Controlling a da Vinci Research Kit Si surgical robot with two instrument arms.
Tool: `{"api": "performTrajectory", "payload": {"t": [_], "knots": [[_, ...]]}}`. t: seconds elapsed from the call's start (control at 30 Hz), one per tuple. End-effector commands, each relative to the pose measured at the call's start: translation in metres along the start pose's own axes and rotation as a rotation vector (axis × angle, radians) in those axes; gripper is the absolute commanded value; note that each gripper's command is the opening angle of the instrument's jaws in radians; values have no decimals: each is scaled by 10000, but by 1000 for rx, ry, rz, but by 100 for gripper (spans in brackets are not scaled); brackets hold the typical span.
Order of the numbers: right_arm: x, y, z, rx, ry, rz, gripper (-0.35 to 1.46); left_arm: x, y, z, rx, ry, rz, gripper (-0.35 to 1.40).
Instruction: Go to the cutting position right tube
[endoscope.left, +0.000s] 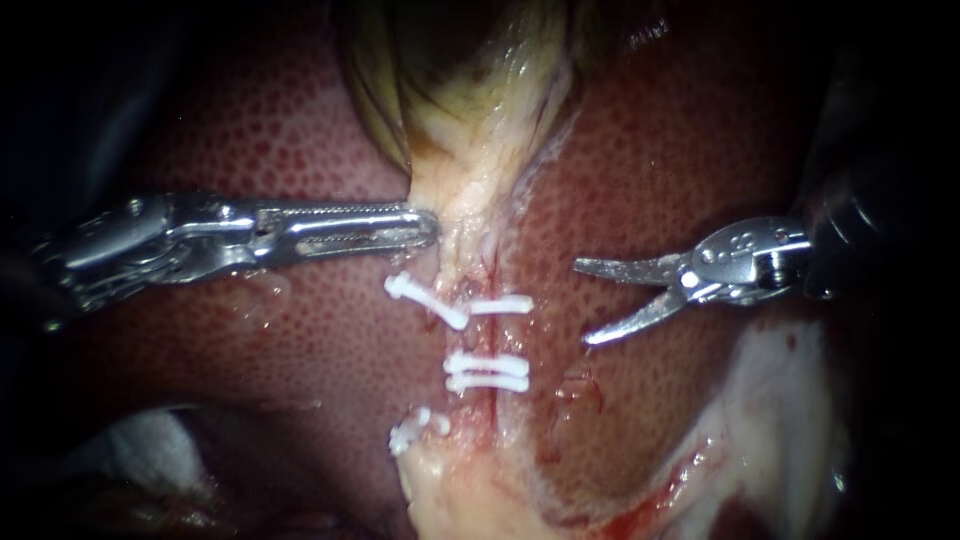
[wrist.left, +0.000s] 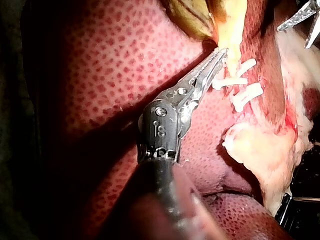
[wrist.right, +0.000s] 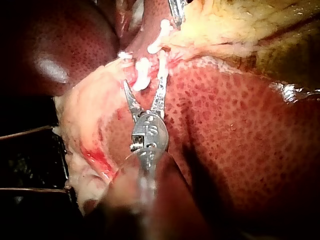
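Roughly halfway: right instrument (endoscope.left: 582, 303) claw open, beside but clear of the right tube (endoscope.left: 492, 338). To do: straddle it between the clips (endoscope.left: 487, 372). Left instrument (endoscope.left: 432, 228) claw clamps pale tissue (endoscope.left: 470, 195).

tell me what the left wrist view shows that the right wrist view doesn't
Only the left wrist view: the left instrument with its wrist and shaft, tip against the pale tissue. Only the right wrist view: the right instrument with its wrist, jaws open toward the clips. Both: liver, gallbladder, clips and the other instrument's tip.
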Motion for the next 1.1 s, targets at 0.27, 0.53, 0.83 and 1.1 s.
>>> {"api": "performTrajectory", "payload": {"t": [0.27, 0.53, 0.83, 1.1], "knots": [[-3, 0, 2, 2, 0, -2, 143, 11, -6, -27, 1, -2, -6, -35], [-4, 0, 2, 5, 1, -2, 143, 48, -16, -85, 40, 34, -27, -35], [-4, 1, 4, 4, 1, -2, 143, 66, -8, -113, 48, 58, -14, -35], [-12, -2, 23, 19, 7, -2, 143, 66, -7, -113, 49, 59, -14, -35]]}}
